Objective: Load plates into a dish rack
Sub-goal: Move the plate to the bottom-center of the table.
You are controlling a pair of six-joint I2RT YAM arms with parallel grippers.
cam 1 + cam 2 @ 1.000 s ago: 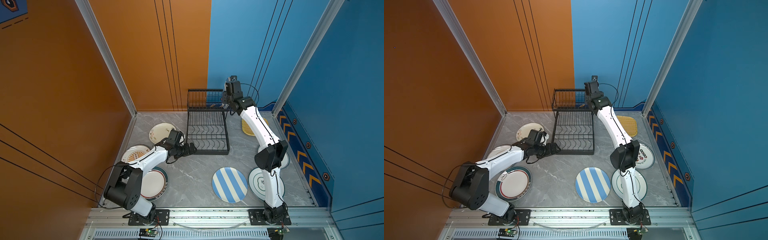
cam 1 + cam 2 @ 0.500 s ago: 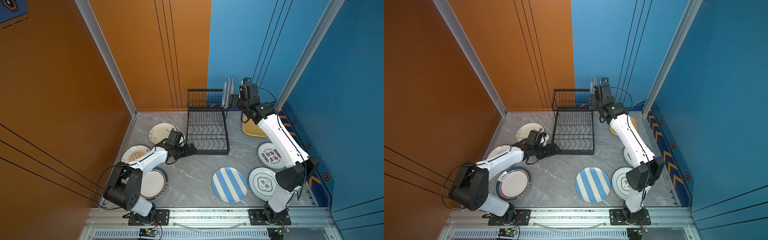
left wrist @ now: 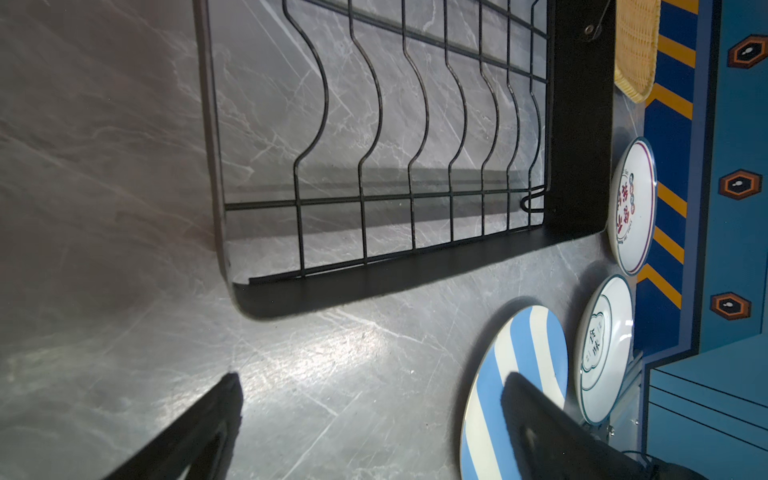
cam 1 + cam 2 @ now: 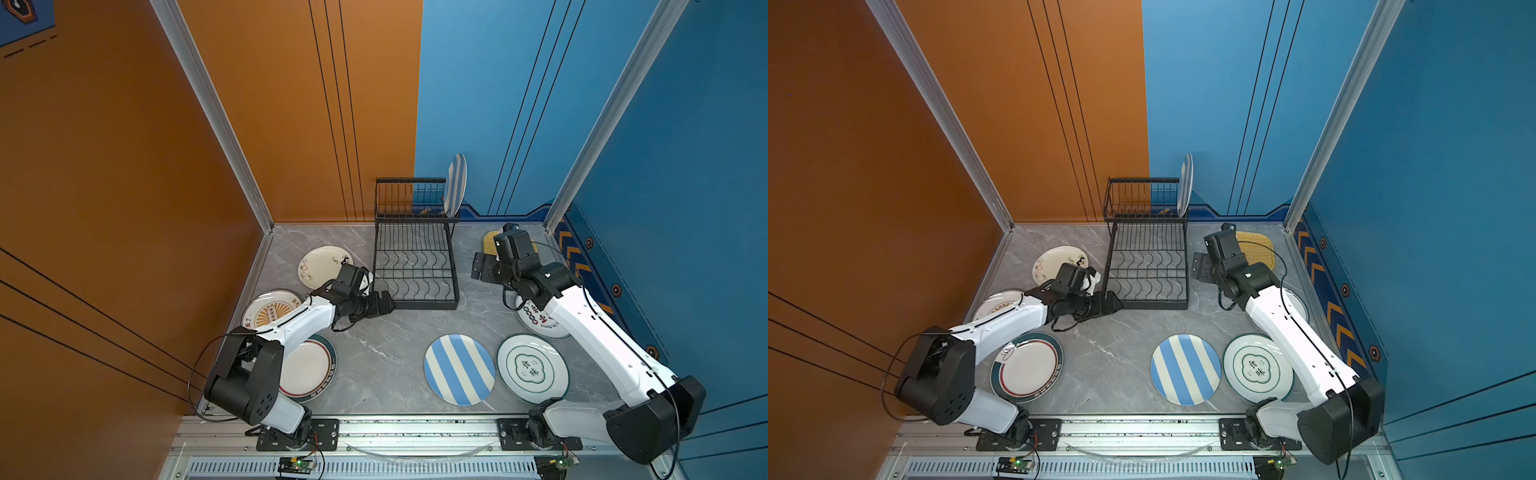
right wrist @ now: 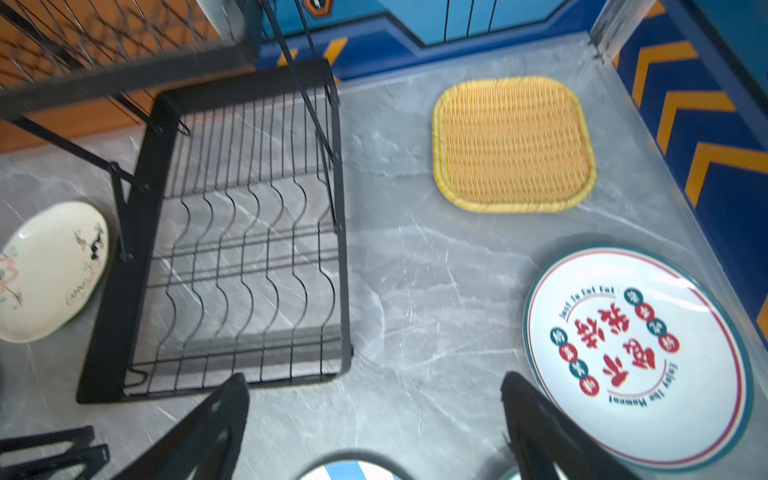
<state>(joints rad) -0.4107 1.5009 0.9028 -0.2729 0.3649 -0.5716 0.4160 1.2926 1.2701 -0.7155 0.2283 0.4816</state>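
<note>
1 striped plate (image 4: 455, 189) stands in the dish rack (image 4: 424, 305); left end effector (image 3: 372, 378) and right end effector (image 5: 374, 382) gape empty; next, probably lift the red-word plate (image 5: 636, 353) at 3 o'clock.

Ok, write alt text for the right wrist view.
The open right gripper hangs over a marble table, between a black wire dish rack and a white plate printed red and teal. A yellow woven tray lies beyond; a cream floral plate sits beside the rack.
</note>
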